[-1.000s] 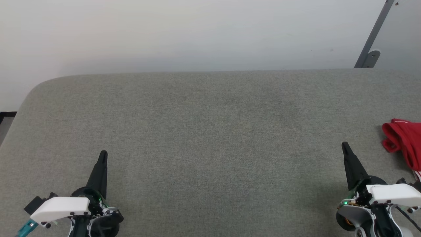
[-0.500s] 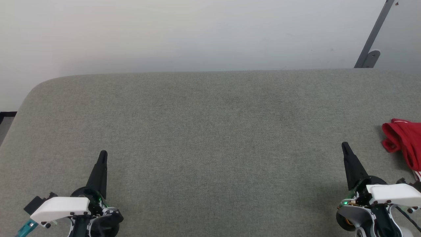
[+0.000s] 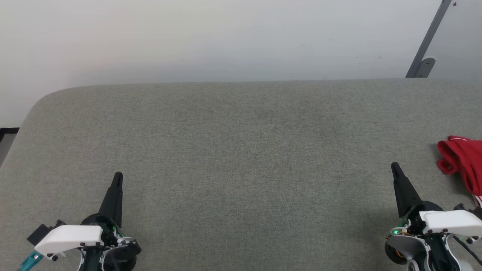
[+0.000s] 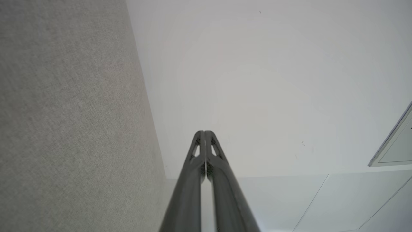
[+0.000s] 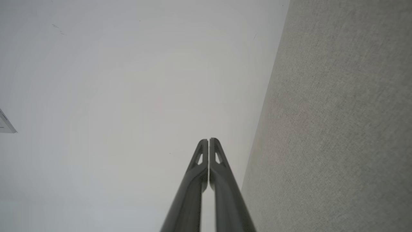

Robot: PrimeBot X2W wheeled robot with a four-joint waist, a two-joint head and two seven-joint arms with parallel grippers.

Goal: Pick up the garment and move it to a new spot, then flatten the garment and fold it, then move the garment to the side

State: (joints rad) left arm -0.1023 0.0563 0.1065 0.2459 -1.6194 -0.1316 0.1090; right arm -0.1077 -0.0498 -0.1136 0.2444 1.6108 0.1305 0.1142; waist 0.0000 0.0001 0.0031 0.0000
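Leftmost, the left tool (image 3: 118, 175) sits at the near left of the grey fabric tabletop (image 3: 241, 143), its two dark fingers pressed together into a single point with nothing between them. The left wrist view shows the same pair meeting at the tips, the tabletop along that view's left and the pale wall (image 3: 226, 37) ahead. Across the middle the tabletop runs bare to its far edge, where the wall rises behind it. Further right, the right tool (image 3: 394, 165) sits at the near right, its fingers likewise together and empty, tips touching in the right wrist view. Just right of that tip and a little beyond it, apart from it, the red garment (image 3: 464, 158) lies bunched on the tabletop, cut off by the head view's right edge, with a sliver of striped trim at its near end. Behind it, a grey bar (image 3: 429, 37) slants up the wall from a rounded bracket (image 3: 425, 67).
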